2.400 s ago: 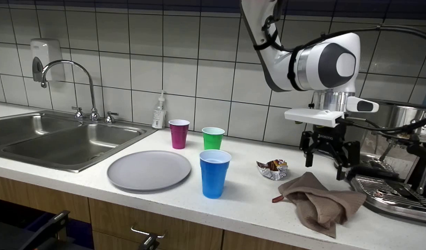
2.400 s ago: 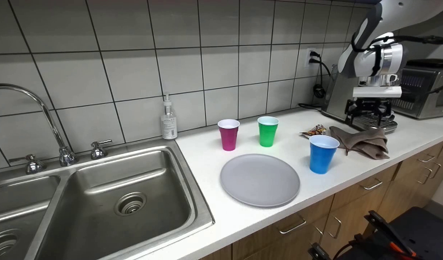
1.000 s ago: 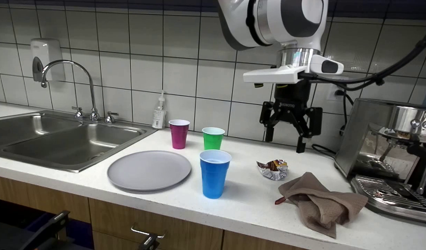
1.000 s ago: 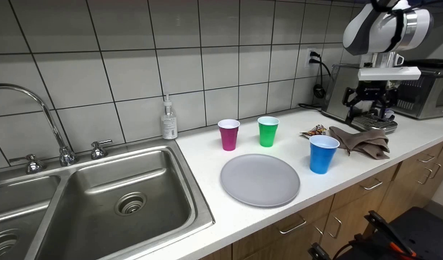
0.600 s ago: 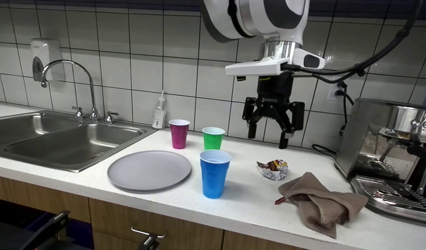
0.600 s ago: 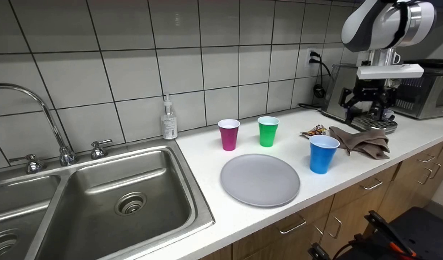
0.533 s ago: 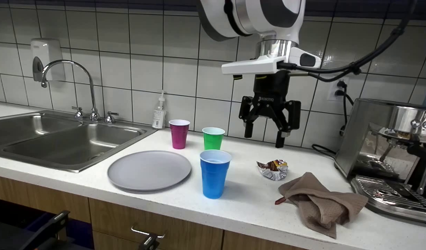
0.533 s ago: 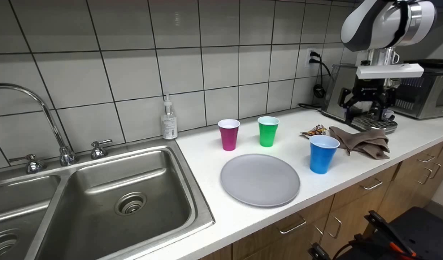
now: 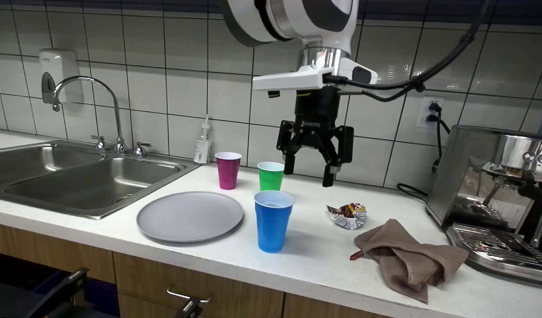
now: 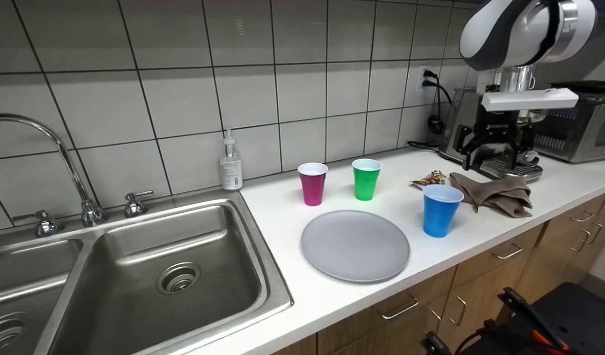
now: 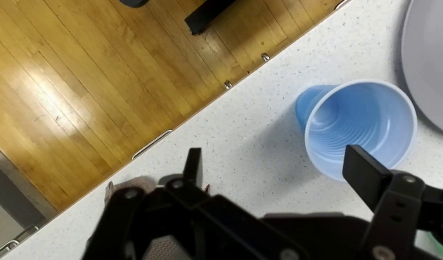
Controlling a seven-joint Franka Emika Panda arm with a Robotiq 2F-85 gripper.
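Blue cup (image 9: 273,223), pale-rimmed, ribbed inside, narrower at the base, upright

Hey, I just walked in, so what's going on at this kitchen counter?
A white robot arm hangs over the white speckled counter, its black fingers spread apart and holding nothing. Nearest, it seems, is the upright blue plastic cup, though both exterior views show a gap between it and the fingers. A green plastic cup and a magenta plastic cup stand farther back, while a round grey plate, a crumpled silver foil wrapper and a brown cloth lie nearby.
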